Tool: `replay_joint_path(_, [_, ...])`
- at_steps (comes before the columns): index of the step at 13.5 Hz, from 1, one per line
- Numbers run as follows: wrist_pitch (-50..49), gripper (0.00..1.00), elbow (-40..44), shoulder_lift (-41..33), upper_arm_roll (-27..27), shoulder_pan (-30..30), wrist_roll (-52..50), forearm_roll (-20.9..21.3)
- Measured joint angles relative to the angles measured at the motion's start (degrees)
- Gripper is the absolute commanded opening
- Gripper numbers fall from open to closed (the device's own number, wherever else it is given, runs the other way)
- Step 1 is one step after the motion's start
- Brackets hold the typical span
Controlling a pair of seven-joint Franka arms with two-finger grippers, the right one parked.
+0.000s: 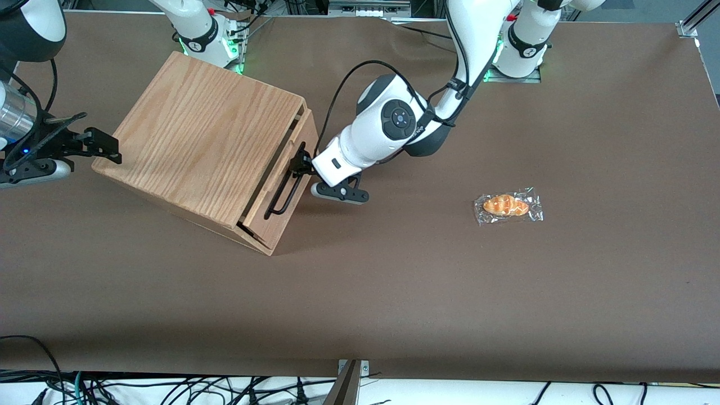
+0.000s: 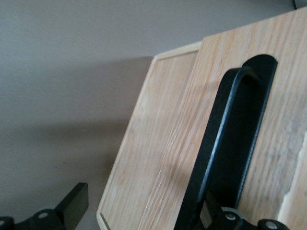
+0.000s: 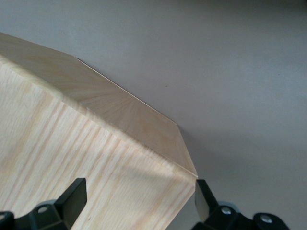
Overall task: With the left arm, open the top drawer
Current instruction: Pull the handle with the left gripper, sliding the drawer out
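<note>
The oak-grained box cabinet (image 1: 205, 140) sits skewed on the brown table (image 1: 394, 292), near the edge farthest from the front camera and toward the parked arm's end. Its broad grained top panel (image 1: 208, 129) faces up at the camera. On the cabinet's front, the shallow pale-wood top drawer (image 1: 289, 169) looks pulled out just a bit; there's a dark gap between its front board and the cabinet body, though honestly it's hard to say how far out it is from this angle. The long thin black bar handle (image 1: 287, 188) runs along the drawer front.

The glossy white left arm (image 1: 394, 121), with its dark grey round joint cap and looping black cable, reaches down from its base at the table's farthest edge to the drawer front. Its black two-finger gripper (image 1: 302, 164) is right at the handle, at the end farther from the front camera. In the wrist view the handle (image 2: 225, 153) runs straight down to one finger (image 2: 216, 218), with the other finger (image 2: 72, 206) standing well apart, so the jaws look wide, straddling the bar with only one side touching or almost touching it.

Well apart from all that, toward the working arm's end of the table, there's a small orange-brown bread roll in a clear plastic wrapper (image 1: 508, 206) lying flat on the surface.
</note>
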Motion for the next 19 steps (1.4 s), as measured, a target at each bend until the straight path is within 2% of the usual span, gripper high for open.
replay_joint_path(9, [-4.24, 1.00, 0.30, 0.07, 0.18, 5.32, 1.03, 1.40])
replay_joint_path(19, [-5.60, 1.00, 0.50, 0.07, 0.05, 7.40, 1.05, 1.40])
